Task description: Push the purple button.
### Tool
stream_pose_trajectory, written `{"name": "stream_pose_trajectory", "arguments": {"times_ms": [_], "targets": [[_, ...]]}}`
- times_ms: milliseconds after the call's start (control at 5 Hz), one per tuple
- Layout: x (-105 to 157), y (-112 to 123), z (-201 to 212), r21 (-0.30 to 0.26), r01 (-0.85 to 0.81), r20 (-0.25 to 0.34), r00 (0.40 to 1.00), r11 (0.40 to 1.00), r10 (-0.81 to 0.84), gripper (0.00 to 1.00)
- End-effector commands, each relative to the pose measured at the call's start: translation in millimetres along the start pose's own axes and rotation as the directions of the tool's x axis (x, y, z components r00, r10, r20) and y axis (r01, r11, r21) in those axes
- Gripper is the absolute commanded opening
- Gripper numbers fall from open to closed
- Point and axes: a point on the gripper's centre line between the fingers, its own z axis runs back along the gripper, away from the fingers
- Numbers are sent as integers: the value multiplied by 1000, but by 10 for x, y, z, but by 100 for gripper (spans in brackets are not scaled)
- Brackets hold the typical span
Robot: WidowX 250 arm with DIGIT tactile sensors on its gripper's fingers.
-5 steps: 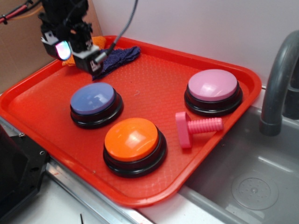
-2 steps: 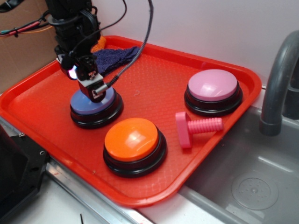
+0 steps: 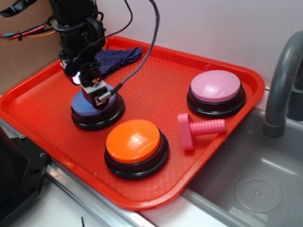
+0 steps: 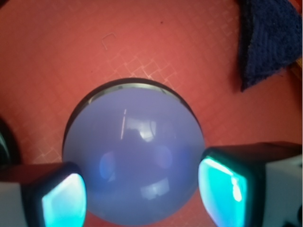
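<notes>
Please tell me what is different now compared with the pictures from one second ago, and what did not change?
The tool has come from above the tray's back left corner, forward and down, onto the purple button. Its fingers now stand open at the two sides of the dome; nothing is grasped. The orange button, pink button, pink bolt, blue cloth and red tray stayed in place.

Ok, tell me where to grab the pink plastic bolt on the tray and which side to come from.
Grip the pink bolt by its threaded shaft, coming straight down from above. It lies on its side on the red tray, shaft pointing right and the flat head standing on edge at the left. The shaft looks narrow enough for the fingers to close across it, and the space around it looks free of the buttons.
</notes>
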Motion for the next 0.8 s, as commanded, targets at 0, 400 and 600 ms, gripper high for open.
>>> {"name": "stream_pose_trajectory", "arguments": {"times_ms": [0, 400, 600], "targets": [[31, 38, -102, 16, 13, -23, 1000, 1000, -12, 100], [25, 49, -76, 15, 17, -26, 1000, 1000, -17, 100], [17, 68, 70, 15, 21, 2, 1000, 1000, -21, 100]]}}
